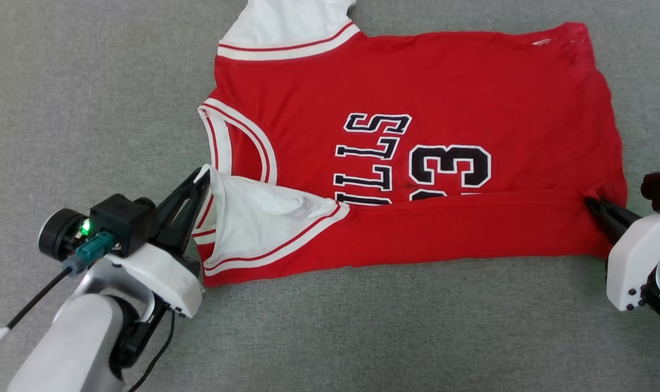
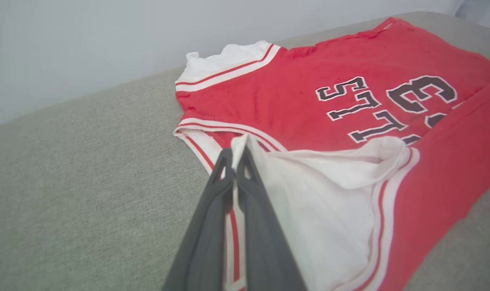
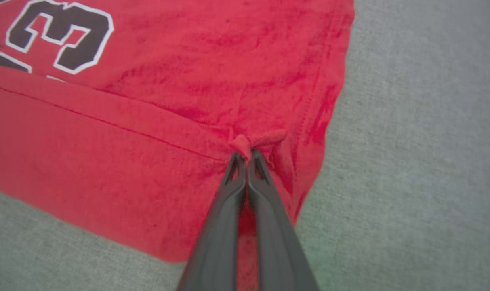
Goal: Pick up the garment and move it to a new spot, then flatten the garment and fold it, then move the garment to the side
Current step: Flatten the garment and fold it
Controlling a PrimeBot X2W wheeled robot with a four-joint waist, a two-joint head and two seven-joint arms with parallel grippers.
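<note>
I am pinching the garment, which is lying across the middle of the grey padded surface. My left gripper is nipping the white sleeve, and my right gripper is nipping the hem. Both ends should be travelling level, laying the fold straight.

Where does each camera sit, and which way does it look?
Head view: on the head, looking down at the red Bulls jersey on grey cloth; left pincer lower left, right pincer far right.
Left wrist view: on the left wrist, looking along its shut pincer at the white sleeve.
Right wrist view: on the right wrist, looking along its shut pincer at the hem.
Shared: all show the numeral 3.
</note>
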